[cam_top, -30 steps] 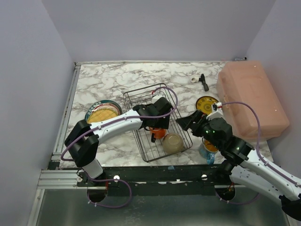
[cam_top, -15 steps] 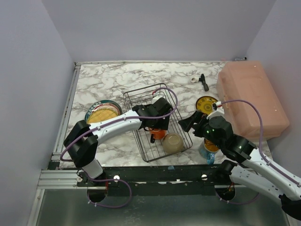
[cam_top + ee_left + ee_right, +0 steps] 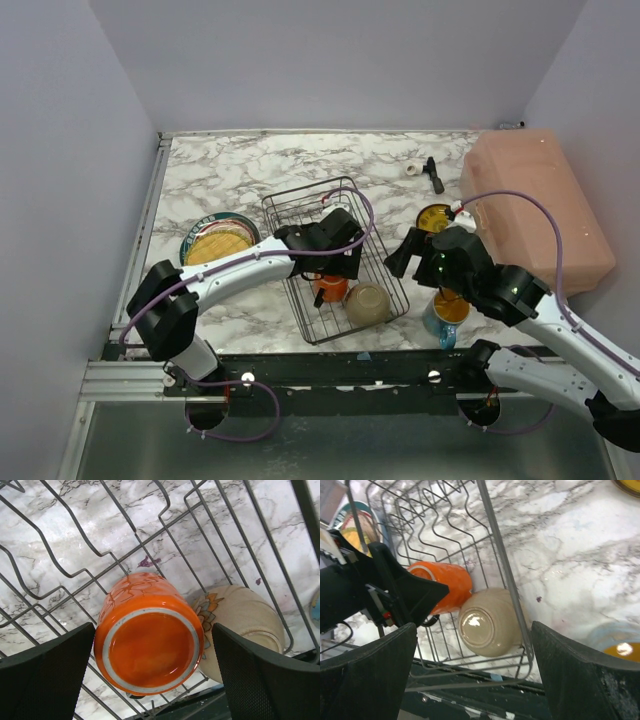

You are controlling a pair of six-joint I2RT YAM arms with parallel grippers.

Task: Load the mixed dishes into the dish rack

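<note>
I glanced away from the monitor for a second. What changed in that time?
The right arm swung away from the near edge toward the small yellow plate, now hiding part of it and uncovering more of the blue mug; the right gripper is open and empty. The left gripper barely shifted, open over the orange mug. Orange mug shifted slightly toward the near left; white bowl, dish rack and stacked plates stayed put.

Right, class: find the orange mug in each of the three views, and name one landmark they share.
Top external: orange mug in the dish rack's near half.
Left wrist: orange mug centre frame, base towards camera.
Right wrist: orange mug left of centre, in the rack.
Shared landmark: white bowl beside it.
</note>
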